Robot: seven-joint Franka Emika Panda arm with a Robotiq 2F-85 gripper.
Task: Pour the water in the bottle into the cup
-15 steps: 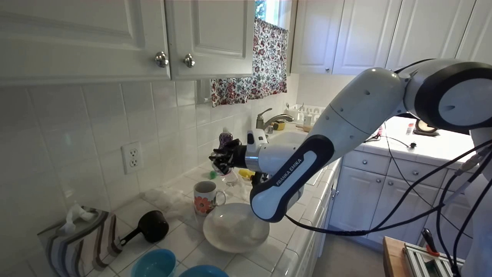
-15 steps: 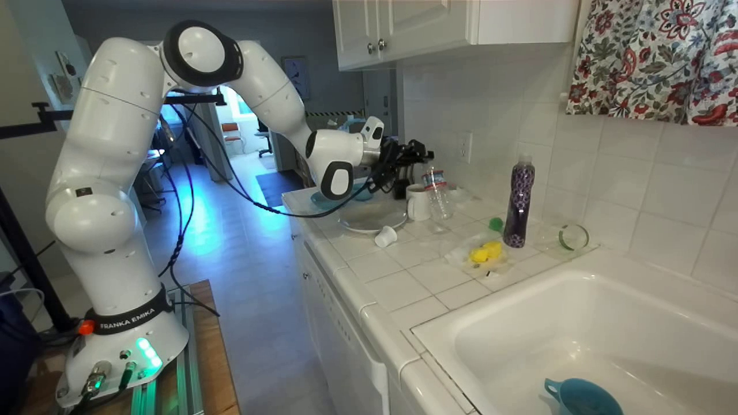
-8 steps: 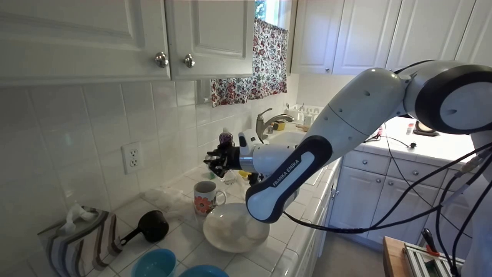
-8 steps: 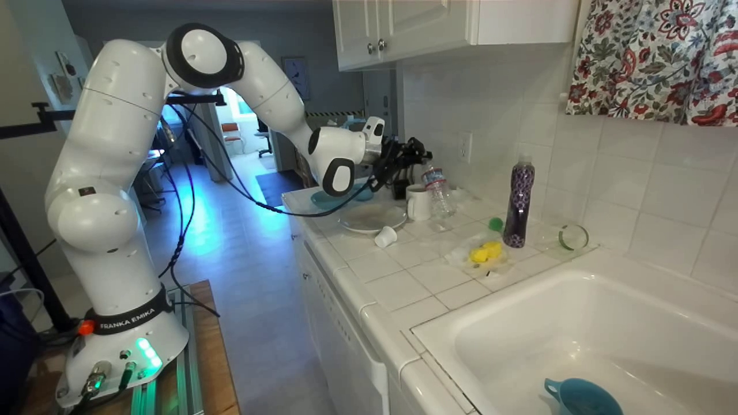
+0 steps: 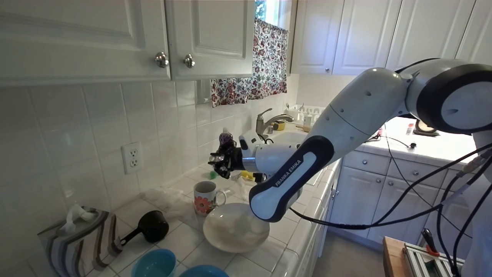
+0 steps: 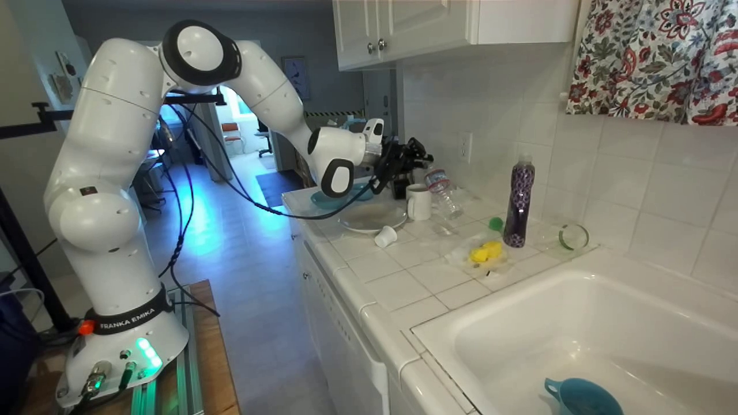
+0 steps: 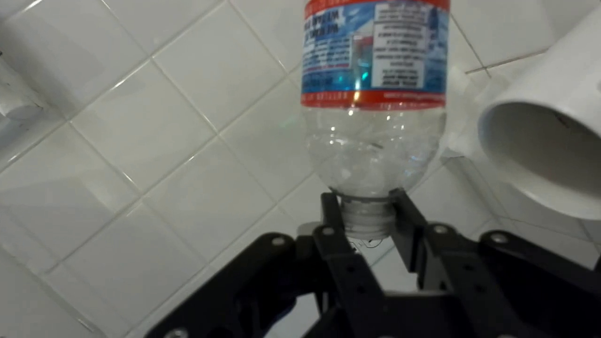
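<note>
My gripper (image 6: 425, 155) is shut on the neck of a clear plastic bottle (image 6: 444, 193) with a red and blue label, also in the wrist view (image 7: 373, 84). Its uncapped neck sits between the fingertips (image 7: 364, 202). In an exterior view the bottle is tilted, base low and away from the arm. The mug (image 5: 205, 198) with a reddish flower stands upright on the counter, close below my gripper (image 5: 218, 163); it also shows in an exterior view (image 6: 419, 203) and at the wrist view's right (image 7: 575, 80). A dark purple bottle (image 6: 519, 204) stands apart by the wall.
A wide white bowl (image 5: 236, 231) stands beside the mug. A black measuring cup (image 5: 153, 227), blue bowls (image 5: 155, 265) and a striped box (image 5: 82, 240) are nearby. A small white cup (image 6: 386, 236) lies on its side. A yellow item (image 6: 485, 252) and sink (image 6: 519, 300) lie beyond.
The clear bottle has tilted further: its base has swung away from the arm and a little up. My gripper has rotated slightly, staying almost in place. The mug has not moved.
</note>
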